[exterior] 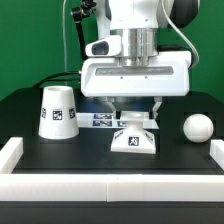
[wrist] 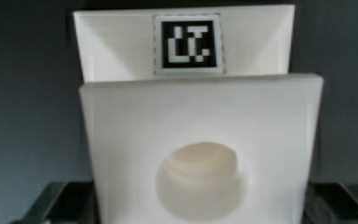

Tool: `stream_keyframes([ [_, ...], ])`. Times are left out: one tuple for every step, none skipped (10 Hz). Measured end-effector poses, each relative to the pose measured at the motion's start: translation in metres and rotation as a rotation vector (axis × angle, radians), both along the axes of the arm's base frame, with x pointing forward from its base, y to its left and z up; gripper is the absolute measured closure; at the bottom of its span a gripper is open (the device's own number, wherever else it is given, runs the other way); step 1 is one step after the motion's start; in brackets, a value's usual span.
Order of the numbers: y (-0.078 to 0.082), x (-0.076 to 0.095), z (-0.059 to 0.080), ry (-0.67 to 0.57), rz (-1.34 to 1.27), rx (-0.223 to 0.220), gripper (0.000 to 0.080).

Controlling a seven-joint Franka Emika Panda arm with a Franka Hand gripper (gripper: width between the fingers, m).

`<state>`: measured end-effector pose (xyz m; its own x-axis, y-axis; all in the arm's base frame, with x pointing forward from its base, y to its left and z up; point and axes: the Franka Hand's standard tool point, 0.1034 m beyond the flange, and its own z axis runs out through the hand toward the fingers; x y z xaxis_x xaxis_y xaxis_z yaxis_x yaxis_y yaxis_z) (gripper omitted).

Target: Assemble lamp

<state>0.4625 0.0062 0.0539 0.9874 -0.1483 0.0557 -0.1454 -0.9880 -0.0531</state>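
The white lamp base point(exterior: 134, 138) stands on the black table near the front wall, one tag facing front. My gripper point(exterior: 135, 115) hangs straight over it, closed on its top, with a finger against each side. In the wrist view the base point(wrist: 202, 110) fills the picture, showing its tag and its round socket point(wrist: 206, 175). The dark fingertips point(wrist: 55, 202) show only at its two sides. The tapered shade point(exterior: 58, 111) stands at the exterior view's left. The ball-shaped bulb point(exterior: 197, 126) lies at the exterior view's right.
A low white wall point(exterior: 110, 168) runs along the table's front and turns back at both ends. The marker board point(exterior: 102, 118) lies flat behind the base. A green backdrop stands behind the arm.
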Motion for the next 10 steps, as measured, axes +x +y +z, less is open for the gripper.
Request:
stream_keyframes([
  [0.0, 0.0, 0.0, 0.0, 0.0, 0.0, 0.0265],
  [0.0, 0.0, 0.0, 0.0, 0.0, 0.0, 0.0265],
  [0.0, 0.0, 0.0, 0.0, 0.0, 0.0, 0.0264],
  [0.002, 0.004, 0.0, -0.002, 0.009, 0.001, 0.0264],
  [0.007, 0.017, 0.0, -0.016, 0.03, 0.003, 0.0264],
  [0.015, 0.032, 0.0, -0.032, 0.047, 0.004, 0.0263],
  [0.024, 0.049, 0.001, -0.051, 0.062, 0.006, 0.0263],
  [0.029, 0.062, 0.001, -0.066, 0.07, 0.007, 0.0263],
  [0.032, 0.075, 0.001, -0.082, 0.075, 0.009, 0.0263],
  [0.036, 0.086, 0.001, -0.098, 0.079, 0.01, 0.0263],
])
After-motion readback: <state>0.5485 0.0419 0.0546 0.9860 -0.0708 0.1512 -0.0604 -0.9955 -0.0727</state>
